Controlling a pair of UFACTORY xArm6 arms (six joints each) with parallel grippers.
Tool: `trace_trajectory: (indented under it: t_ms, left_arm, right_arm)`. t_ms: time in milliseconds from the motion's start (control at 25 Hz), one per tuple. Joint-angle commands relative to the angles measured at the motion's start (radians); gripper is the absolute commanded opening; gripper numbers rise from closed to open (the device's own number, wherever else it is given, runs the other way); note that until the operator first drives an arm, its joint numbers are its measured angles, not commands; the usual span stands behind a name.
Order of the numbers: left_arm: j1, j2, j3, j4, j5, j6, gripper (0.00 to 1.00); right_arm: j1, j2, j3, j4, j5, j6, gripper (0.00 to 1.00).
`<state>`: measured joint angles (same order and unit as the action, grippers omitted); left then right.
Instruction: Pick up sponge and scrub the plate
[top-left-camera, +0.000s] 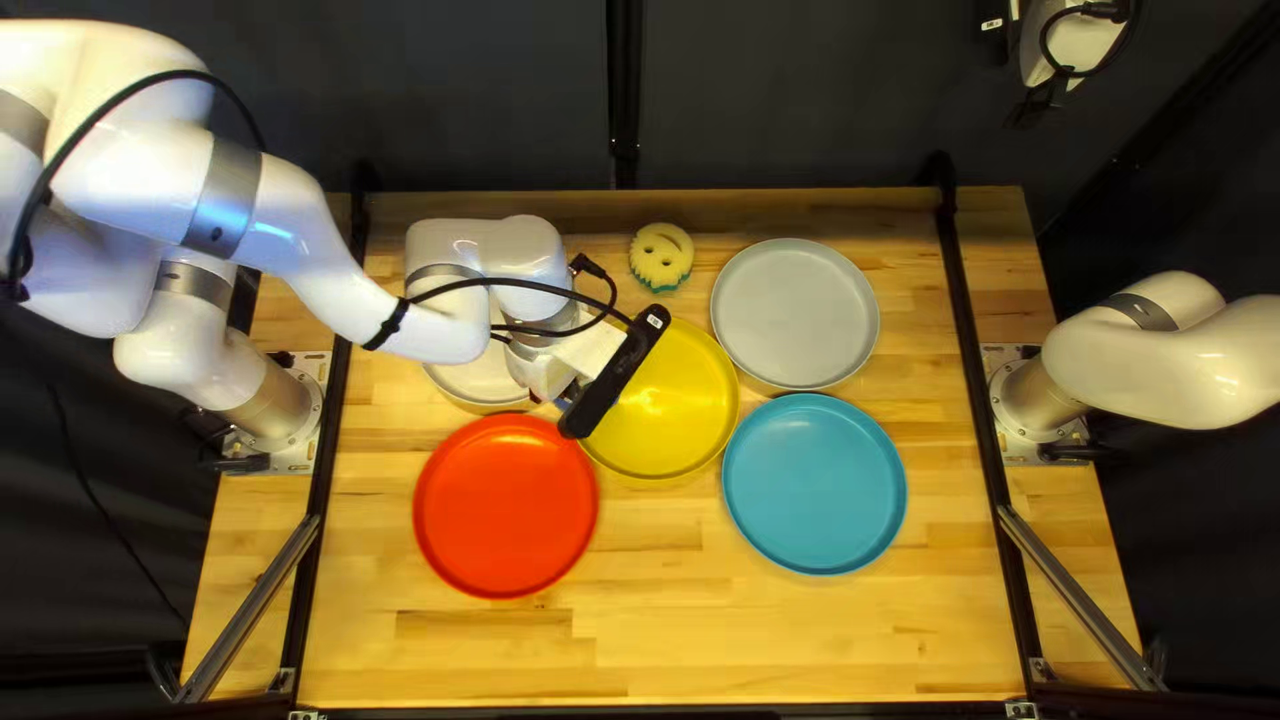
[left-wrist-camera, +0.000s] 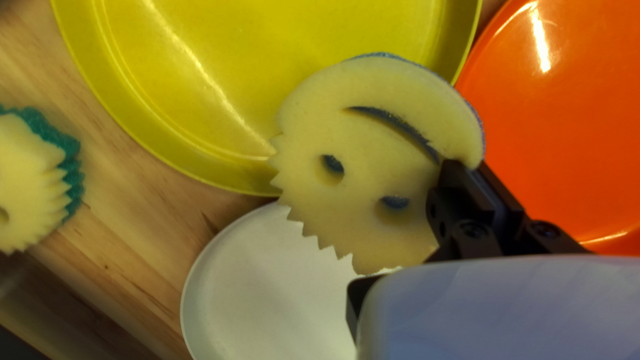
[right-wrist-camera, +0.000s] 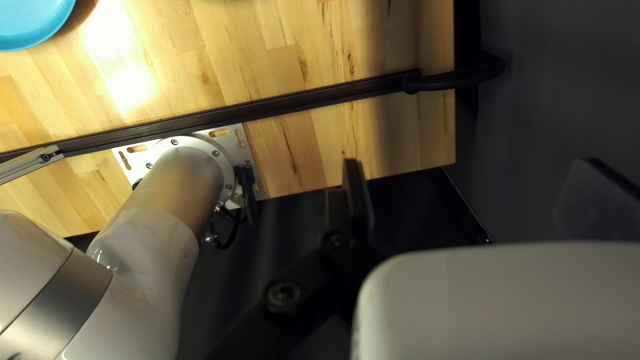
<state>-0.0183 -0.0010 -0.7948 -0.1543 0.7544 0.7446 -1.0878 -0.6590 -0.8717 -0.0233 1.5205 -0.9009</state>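
Here's my left claw (left-wrist-camera: pixel 465 165), nearly closed, pinching the sponge (left-wrist-camera: pixel 373 153) above the yellow plate's (top-left-camera: pixel 674 420) rim; my right claw (right-wrist-camera: pixel 475 193) gapes empty. That off-centre bite could let it twist under pressure, or skid toward the red plate (top-left-camera: pixel 504 504), eight o'clock from yellow.

Plates: yellow plate (top-left-camera: pixel 680 400), red plate (top-left-camera: pixel 507 507) and blue plate (top-left-camera: pixel 814 483) look like smooth plastic; yellow and red throw sharp glints. Grey plate (top-left-camera: pixel 796 314): smooth, duller. Blue-backed sponge (left-wrist-camera: pixel 373 153): matt, fine-pored foam. Green-backed sponge (left-wrist-camera: pixel 30 180): same foam; backing rough, fibrous. Tabletop (top-left-camera: pixel 800 654): smooth wood, grain visible, bright sheen. Left arm (top-left-camera: pixel 294 254), right arm (top-left-camera: pixel 1187 367): glossy white shells, satin metal-look bands. Mounting plate (right-wrist-camera: pixel 230 138): bare metal. Curtain (top-left-camera: pixel 440 120): matt dark cloth.
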Motion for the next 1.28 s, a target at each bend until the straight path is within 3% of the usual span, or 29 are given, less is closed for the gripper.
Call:
trace_trajectory:
  t_ms: [40, 320, 760, 880, 1040, 1280]
  left_arm:
    - [-0.022, 0.058, -0.033, 0.009, -0.025, 0.002, 0.00]
    - [-0.047, 0.147, -0.082, 0.000, -0.056, 0.028, 0.00]
    - [-0.060, 0.358, -0.292, -0.022, -0.066, 0.100, 0.00]
    - [-0.056, 0.374, -0.311, -0.027, -0.066, 0.115, 0.00]
    - [-0.053, 0.355, -0.274, -0.036, -0.080, 0.127, 0.00]
    - [-0.047, 0.239, -0.132, -0.049, -0.094, 0.111, 0.00]
  right_arm:
    - [0.000, 0.000, 0.000, 0.000, 0.000, 0.000, 1.00]
    - [0.000, 0.000, 0.000, 0.000, 0.000, 0.000, 1.00]
    - [0.000, 0.000, 0.000, 0.000, 0.000, 0.000, 1.00]
    - [0.000, 0.000, 0.000, 0.000, 0.000, 0.000, 1.00]
    - [0.000, 0.000, 0.000, 0.000, 0.000, 0.000, 1.00]
    - [0.000, 0.000, 0.000, 0.000, 0.000, 0.000, 1.00]
